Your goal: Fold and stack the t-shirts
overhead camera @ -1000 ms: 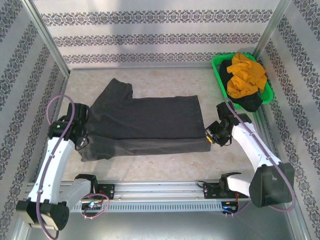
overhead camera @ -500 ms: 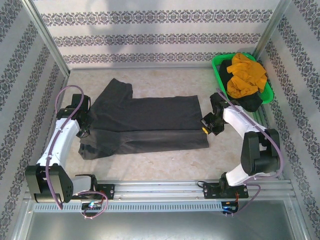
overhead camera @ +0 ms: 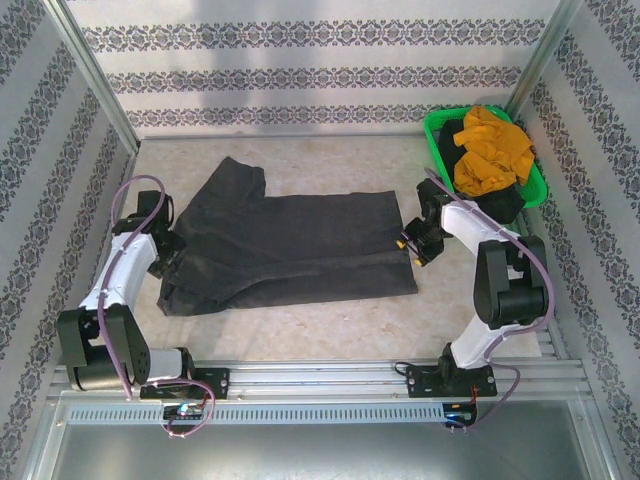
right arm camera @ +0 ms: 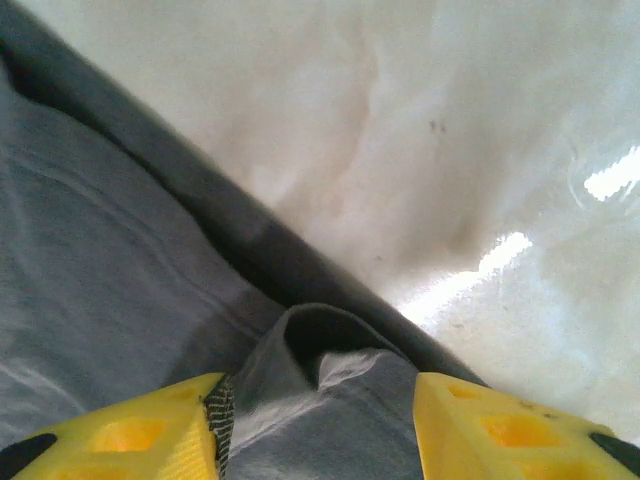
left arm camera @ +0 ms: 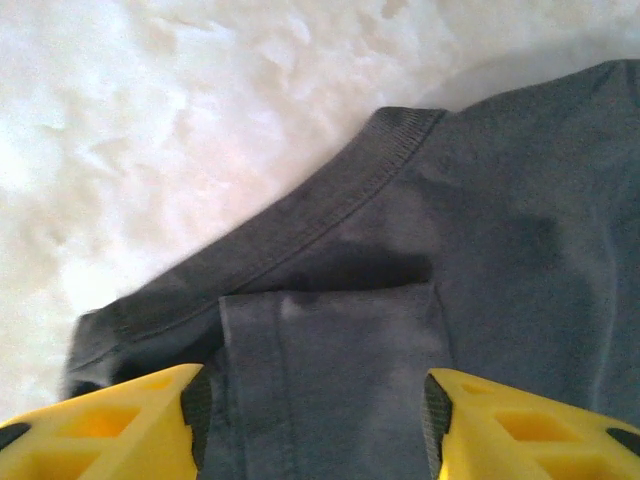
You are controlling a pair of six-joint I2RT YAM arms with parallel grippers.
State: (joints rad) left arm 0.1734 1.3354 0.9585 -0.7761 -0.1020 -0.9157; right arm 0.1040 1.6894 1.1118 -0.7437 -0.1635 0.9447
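Note:
The dark charcoal-grey t-shirt [overhead camera: 290, 245] lies spread across the middle of the table, its near part folded over lengthwise and one sleeve pointing to the far left. My left gripper [overhead camera: 168, 255] sits at the shirt's left end by the collar [left arm camera: 330, 215], jaws open, with a flat folded strip of cloth [left arm camera: 330, 380] between the fingers [left arm camera: 130, 425]. At the shirt's right edge my right gripper [overhead camera: 408, 243] is also open, and a raised fold of grey cloth [right arm camera: 320, 370] lies between its fingers [right arm camera: 500, 425]. The mustard-orange shirt [overhead camera: 490, 150] and a blackish shirt [overhead camera: 500, 205] lie in the basket.
The bright green plastic basket [overhead camera: 433, 135] stands at the far right corner, close behind the right arm. Patterned walls with metal posts enclose the table on three sides. Bare pale tabletop [overhead camera: 300, 325] runs between the shirt and the arm rail.
Both arms moved a little toward the far side along the shirt's ends. The shirt's near edge shifted slightly away from the rail, and its near-left corner is tucked in.

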